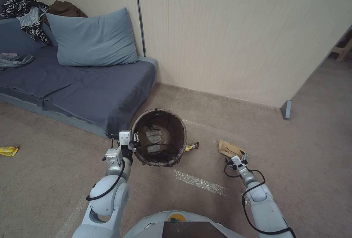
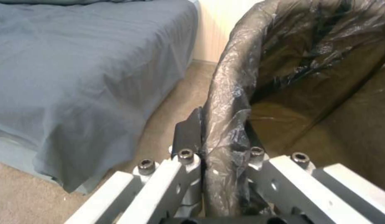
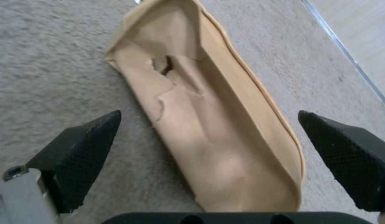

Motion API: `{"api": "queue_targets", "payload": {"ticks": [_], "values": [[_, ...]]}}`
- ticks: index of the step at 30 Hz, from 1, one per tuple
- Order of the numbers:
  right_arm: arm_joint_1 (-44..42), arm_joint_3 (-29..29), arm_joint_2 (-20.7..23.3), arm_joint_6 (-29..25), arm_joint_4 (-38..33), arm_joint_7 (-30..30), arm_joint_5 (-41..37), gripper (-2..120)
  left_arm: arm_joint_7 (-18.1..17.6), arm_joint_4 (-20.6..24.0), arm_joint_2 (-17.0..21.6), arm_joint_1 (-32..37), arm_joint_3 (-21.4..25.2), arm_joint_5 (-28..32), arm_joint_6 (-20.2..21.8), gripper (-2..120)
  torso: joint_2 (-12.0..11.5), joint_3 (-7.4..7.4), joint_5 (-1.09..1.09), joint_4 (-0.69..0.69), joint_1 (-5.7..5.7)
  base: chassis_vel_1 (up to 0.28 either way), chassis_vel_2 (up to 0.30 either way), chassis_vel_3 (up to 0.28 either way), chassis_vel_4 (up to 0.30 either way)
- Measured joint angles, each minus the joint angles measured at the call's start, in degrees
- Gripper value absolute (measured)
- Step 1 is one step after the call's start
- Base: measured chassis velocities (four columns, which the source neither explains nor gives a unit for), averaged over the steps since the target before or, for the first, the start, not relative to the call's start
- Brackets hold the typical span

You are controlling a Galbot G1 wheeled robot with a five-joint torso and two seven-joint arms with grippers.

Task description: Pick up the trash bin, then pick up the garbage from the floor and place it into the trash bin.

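The left gripper (image 1: pixel 135 142) clamps the brown-lined round trash bin's (image 1: pixel 160 137) rim; the right gripper's (image 1: pixel 242 157) jaws straddle, open, the ungrasped tan paper bag (image 3: pixel 209 124).

The trash bin (image 1: pixel 161 139) liner was glossy, crinkled plastic film; the tan paper bag (image 3: pixel 209 124) looked matt and torn; the carpet (image 1: pixel 44 179) was rough-piled.

L claw (image 1: pixel 135 143) clamped; R claw (image 1: pixel 242 156) wide open, seemingly low.
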State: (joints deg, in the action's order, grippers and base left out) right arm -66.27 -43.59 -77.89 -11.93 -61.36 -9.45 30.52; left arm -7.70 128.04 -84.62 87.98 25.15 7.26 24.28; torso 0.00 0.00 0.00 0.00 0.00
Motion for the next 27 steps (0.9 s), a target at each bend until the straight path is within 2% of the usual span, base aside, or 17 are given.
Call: {"api": "queue_targets", "payload": {"ticks": [13,16,18,19,20,22,24,25,27], "values": [[4.0,-0.1,0.8,-0.6,6.3,1.9,-0.4,100,0.0,-0.5,0.0,0.2,-0.1,-0.4,0.0,6,0.0,0.00,0.00,0.00,0.00,0.000,0.000,0.000,0.000],[4.7,0.1,0.9,-0.7,7.5,2.2,-0.4,85,0.0,-0.6,0.0,0.2,-0.1,-0.4,0.0,6,0.0,0.00,0.00,0.00,0.00,0.000,0.000,0.000,0.000],[5.1,0.1,0.9,-0.9,8.1,2.3,-0.4,84,0.0,-0.6,0.0,0.2,-0.2,-0.4,0.0,6,0.0,0.00,0.00,0.00,0.00,0.000,0.000,0.000,0.000],[5.4,0.2,0.9,-1.0,8.5,2.4,-0.4,77,0.0,-0.6,0.0,0.2,-0.2,-0.4,0.0,6,0.0,0.00,-0.01,0.00,0.00,0.000,0.000,0.000,0.000],[5.4,0.2,0.9,-1.0,8.5,2.4,-0.4,77,0.0,-0.6,0.0,0.2,-0.2,-0.4,0.0,6,0.0,0.00,-0.01,0.00,0.00,0.000,0.000,0.000,0.000],[5.7,0.4,0.9,-1.0,8.9,2.5,-0.5,64,0.0,-0.6,0.0,0.2,-0.2,-0.4,0.0,6,0.0,0.00,-0.01,0.00,0.00,0.000,0.000,0.000,0.000],[5.8,0.5,1.0,-1.0,9.1,2.6,-0.5,64,0.0,-0.6,0.0,0.2,-0.2,-0.4,0.0,6,0.0,0.00,-0.01,-0.01,0.00,0.000,0.000,0.000,0.000],[5.9,0.6,1.0,-1.1,9.3,2.6,-0.6,55,0.0,-0.6,0.0,0.2,-0.2,-0.5,0.0,6,0.0,0.00,-0.02,-0.01,0.00,0.000,0.000,0.000,0.000],[6.1,0.8,1.0,-1.1,9.7,2.7,-0.6,51,0.0,-0.6,0.0,0.2,-0.2,-0.5,0.0,6,0.0,0.00,-0.03,-0.01,0.00,0.000,0.000,0.000,0.000]]}}
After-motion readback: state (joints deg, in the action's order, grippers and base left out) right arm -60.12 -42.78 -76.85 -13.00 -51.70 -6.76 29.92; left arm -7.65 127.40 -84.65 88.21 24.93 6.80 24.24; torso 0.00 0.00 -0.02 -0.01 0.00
